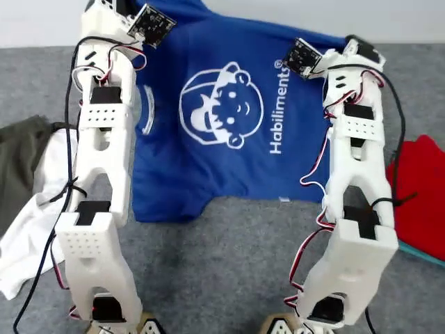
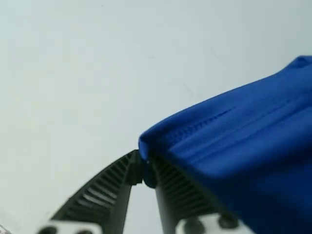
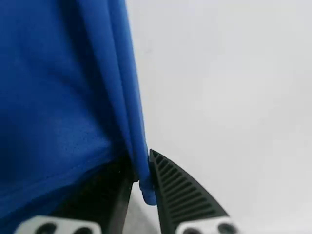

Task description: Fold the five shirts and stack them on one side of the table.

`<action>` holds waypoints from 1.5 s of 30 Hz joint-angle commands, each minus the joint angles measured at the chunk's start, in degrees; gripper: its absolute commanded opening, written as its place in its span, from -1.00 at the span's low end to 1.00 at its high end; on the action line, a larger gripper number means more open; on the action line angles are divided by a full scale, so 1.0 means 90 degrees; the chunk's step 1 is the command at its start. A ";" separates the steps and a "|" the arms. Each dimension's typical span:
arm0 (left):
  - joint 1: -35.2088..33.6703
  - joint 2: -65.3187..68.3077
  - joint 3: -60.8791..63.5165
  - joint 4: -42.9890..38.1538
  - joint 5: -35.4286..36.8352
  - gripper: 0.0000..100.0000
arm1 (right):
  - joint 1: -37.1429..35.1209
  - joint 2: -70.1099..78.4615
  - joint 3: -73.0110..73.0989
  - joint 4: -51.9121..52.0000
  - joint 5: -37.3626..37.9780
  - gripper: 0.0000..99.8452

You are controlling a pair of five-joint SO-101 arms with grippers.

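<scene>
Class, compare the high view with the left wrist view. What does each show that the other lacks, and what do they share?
The high view adds the print on the blue shirt, the white arms, a white shirt and a dark shirt at one side, a red shirt at the other, and the grey table. The left wrist view adds the left gripper, its ribbed fingers pinching the stitched hem. Both share the blue shirt.
</scene>
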 commanded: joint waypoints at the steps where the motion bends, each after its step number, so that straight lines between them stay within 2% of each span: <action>1: -0.0020 -0.0137 -0.0083 -0.0322 -0.0088 -0.97 | 0.0083 -0.0024 -0.0332 -0.0298 -0.0049 -0.98; 6: 0.0068 -0.0137 0.0024 -0.0274 -0.0088 -0.97 | 0.0044 -0.0015 -0.0293 -0.0190 -0.0049 -0.98; 8: 0.0078 -0.0147 0.0151 -0.0156 -0.0088 -0.97 | 0.0034 -0.0073 -0.0293 0.0190 -0.0039 -0.98; 11: 0.0068 -0.0205 0.0239 0.0606 -0.0361 -0.97 | 0.0034 -0.0181 -0.0322 0.1187 0.0049 -0.98; 16: -0.0127 -0.0400 0.0230 0.2569 -0.0772 -0.97 | 0.0024 -0.0816 -0.0303 0.3726 0.0205 -0.98; 20: -0.0127 -0.0987 0.0230 0.4689 -0.0791 -0.97 | 0.0024 -0.1275 -0.0303 0.5260 0.0205 -0.98; 24: -0.0039 -0.1504 0.0230 0.6838 -0.0801 -0.97 | 0.0063 -0.1665 -0.0303 0.6462 0.0205 -0.98; 30: -0.0039 -0.1963 0.0230 0.9006 -0.0821 -0.97 | 0.0034 -0.2134 -0.0303 0.8142 0.0205 -0.98; 34: -0.0029 -0.1973 0.0239 1.0481 -0.1729 -0.97 | 0.0073 -0.2212 -0.0303 0.9050 0.0225 -0.98; 37: -0.0049 -0.1797 0.0239 1.0940 -0.1866 -0.97 | 0.0044 -0.2203 -0.0293 0.9470 0.0225 -0.98; 45: -0.0244 -0.1426 0.0249 1.1165 -0.1866 -0.97 | 0.0083 -0.1978 -0.0283 0.9988 0.0225 -0.97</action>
